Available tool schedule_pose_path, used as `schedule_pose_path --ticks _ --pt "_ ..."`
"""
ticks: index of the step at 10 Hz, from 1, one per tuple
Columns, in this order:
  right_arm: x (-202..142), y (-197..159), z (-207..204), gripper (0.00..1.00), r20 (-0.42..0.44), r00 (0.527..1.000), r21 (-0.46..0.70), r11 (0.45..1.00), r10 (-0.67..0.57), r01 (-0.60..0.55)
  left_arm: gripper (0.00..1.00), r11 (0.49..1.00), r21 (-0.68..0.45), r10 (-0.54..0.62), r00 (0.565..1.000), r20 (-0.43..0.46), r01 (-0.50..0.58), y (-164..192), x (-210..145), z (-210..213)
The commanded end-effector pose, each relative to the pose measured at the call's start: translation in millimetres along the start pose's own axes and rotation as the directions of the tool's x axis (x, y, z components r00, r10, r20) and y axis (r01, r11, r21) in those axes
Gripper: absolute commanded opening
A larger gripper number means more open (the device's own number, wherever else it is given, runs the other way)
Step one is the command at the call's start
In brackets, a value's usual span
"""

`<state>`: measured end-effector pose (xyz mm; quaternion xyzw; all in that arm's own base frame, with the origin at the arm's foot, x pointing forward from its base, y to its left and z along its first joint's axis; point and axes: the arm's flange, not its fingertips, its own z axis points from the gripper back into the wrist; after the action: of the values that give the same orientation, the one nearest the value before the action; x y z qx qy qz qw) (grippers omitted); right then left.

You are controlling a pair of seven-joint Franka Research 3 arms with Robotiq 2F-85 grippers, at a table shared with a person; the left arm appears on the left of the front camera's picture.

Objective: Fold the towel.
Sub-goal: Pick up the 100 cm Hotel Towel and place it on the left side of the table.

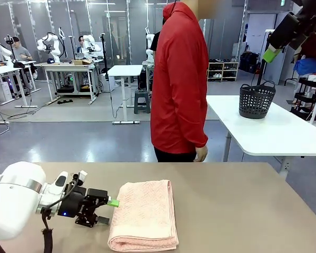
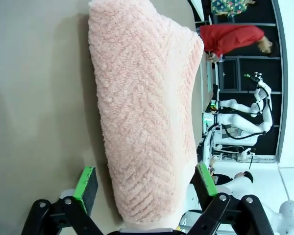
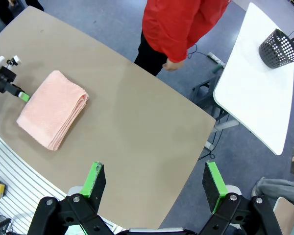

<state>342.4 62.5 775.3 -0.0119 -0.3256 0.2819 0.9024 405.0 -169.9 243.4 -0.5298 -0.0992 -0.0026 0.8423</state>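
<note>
The front camera sat low on the robot's side of the table (image 1: 242, 211) and faced straight across it toward the person (image 1: 178, 79) at the far edge, with the room behind. The left wrist camera looked along its own jaws from very close, almost level with the table top, so the towel (image 2: 142, 107) took up most of the picture and the room stood sideways. The right wrist camera hung high and looked steeply down between its jaws, taking in nearly the whole table (image 3: 137, 127). All three views shared the towel (image 1: 145, 213) (image 3: 51, 110); the front and right wrist views also shared the person (image 3: 183, 24), the black basket (image 1: 256, 100) (image 3: 280, 48) and the left gripper (image 1: 108, 211) (image 3: 20, 94).
</note>
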Motion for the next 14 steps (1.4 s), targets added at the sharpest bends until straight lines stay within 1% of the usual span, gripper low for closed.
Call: schedule_pose_path --ticks 1,3,4,5,6,7,8,14 --pt "-1.5 -0.6 0.8 1.0 -0.003 1.0 0.002 1.0 -0.004 0.004 1.0 0.999 -0.032 0.018 1.0 0.008 -0.018 -1.4 0.4 -23.1" --pt "-1.5 -0.6 0.8 1.0 -0.003 1.0 0.002 1.0 -0.004 0.004 1.0 0.997 -0.073 0.027 1.0 0.014 -0.026 -8.0 1.5 -31.4" --pt "-1.5 -0.6 0.8 1.0 -0.003 1.0 0.002 1.0 -0.004 0.004 0.84 0.998 -0.06 0.033 0.999 0.016 -0.032 -10.3 4.6 -34.8" --pt "-1.5 -0.6 0.8 1.0 -0.003 1.0 0.002 1.0 -0.004 0.004 0.4 0.998 -0.06 0.033 0.999 0.018 -0.032 -12.8 8.3 -36.6" --pt "-1.5 -0.6 0.8 1.0 -0.003 1.0 0.002 1.0 -0.004 0.004 0.24 0.998 -0.052 0.03 0.999 0.021 -0.028 -15.3 11.1 -37.0" --pt "-1.5 -0.6 0.8 1.0 -0.003 1.0 0.002 1.0 -0.004 0.004 0.34 0.999 -0.042 0.025 0.999 0.021 -0.024 -17.3 13.3 -35.9" --pt "-1.5 -0.6 0.8 1.0 -0.003 1.0 0.002 1.0 -0.004 0.004 0.0 0.999 -0.038 0.02 1.0 0.021 -0.019 -19.0 15.2 -33.9" --pt "-1.5 -0.6 0.8 1.0 -0.003 1.0 0.002 1.0 -0.004 0.004 0.0 1.0 -0.026 0.001 1.0 0.002 -0.001 -32.2 21.7 -22.6"
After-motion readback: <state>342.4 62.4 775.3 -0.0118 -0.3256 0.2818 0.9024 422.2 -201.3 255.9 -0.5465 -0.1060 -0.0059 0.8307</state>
